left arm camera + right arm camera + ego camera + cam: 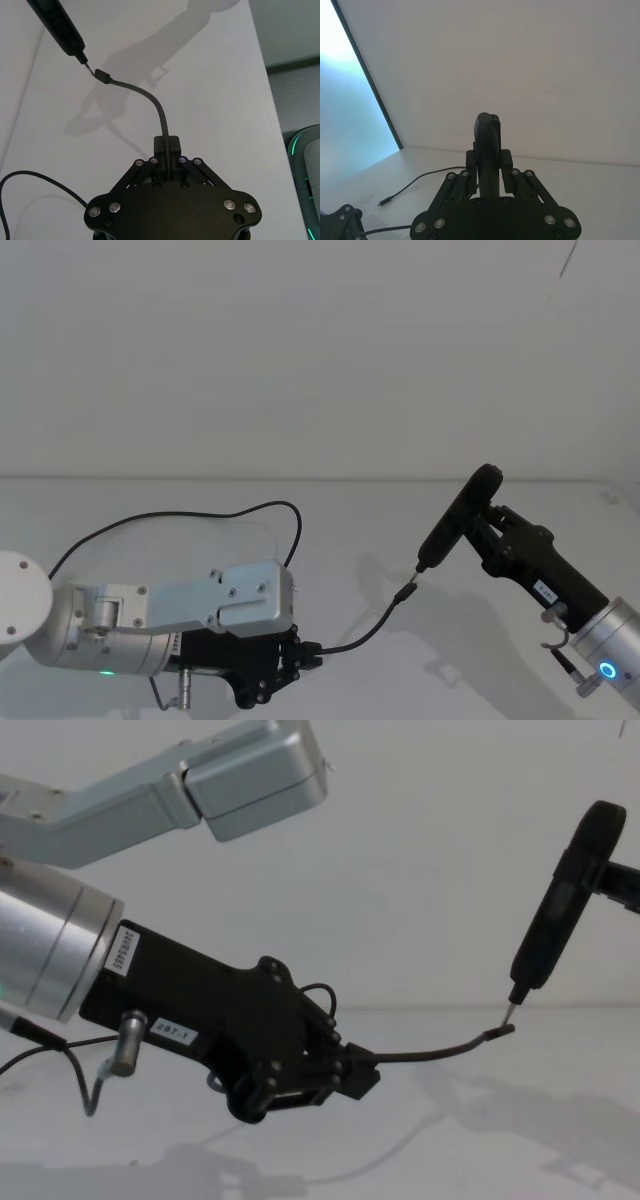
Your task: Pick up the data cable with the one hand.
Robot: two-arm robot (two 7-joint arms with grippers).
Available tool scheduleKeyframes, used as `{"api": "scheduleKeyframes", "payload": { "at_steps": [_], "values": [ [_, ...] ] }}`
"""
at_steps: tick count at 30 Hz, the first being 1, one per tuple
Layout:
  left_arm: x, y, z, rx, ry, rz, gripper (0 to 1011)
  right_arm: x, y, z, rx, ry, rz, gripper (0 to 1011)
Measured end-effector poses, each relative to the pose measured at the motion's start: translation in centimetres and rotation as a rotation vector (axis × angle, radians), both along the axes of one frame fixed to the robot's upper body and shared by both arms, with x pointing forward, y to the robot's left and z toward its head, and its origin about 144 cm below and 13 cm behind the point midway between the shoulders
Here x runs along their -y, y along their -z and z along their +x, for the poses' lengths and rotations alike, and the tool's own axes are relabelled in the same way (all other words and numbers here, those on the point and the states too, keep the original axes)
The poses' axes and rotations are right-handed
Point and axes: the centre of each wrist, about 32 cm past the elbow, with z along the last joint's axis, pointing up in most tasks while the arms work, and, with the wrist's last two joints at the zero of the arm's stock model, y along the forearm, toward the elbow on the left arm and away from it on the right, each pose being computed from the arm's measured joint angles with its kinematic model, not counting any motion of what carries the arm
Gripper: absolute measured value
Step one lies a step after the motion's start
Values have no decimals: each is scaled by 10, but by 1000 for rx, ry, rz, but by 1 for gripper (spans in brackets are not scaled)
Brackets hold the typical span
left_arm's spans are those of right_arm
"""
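The data cable (365, 628) is a thin black cord, and my left gripper (308, 652) is shut on it near the table's front. In the left wrist view the data cable (156, 102) rises from the left gripper (167, 145) and bends to its small plug tip (101, 76). From the chest, the left gripper (360, 1077) holds the data cable (430, 1051) off the table, plug tip (503, 1031) out to the right. The rest of the cord loops back left (180, 517). My right gripper (488, 165) is shut on a black stick (458, 518) whose pale point nearly meets the plug.
The white table (330, 540) runs back to a plain pale wall. The left arm's silver links (240, 770) hang over the gripper. A dark cord with a small plug end (382, 202) lies on the table far to the left.
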Motion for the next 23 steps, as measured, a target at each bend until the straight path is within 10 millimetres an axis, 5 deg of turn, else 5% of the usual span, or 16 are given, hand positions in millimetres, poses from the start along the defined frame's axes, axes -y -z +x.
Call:
{"api": "scheduleKeyframes", "payload": {
  "at_steps": [23],
  "values": [
    [0, 0, 0, 0, 0, 0, 54, 2, -5, -2, -1, -17, 0, 283]
  ]
}}
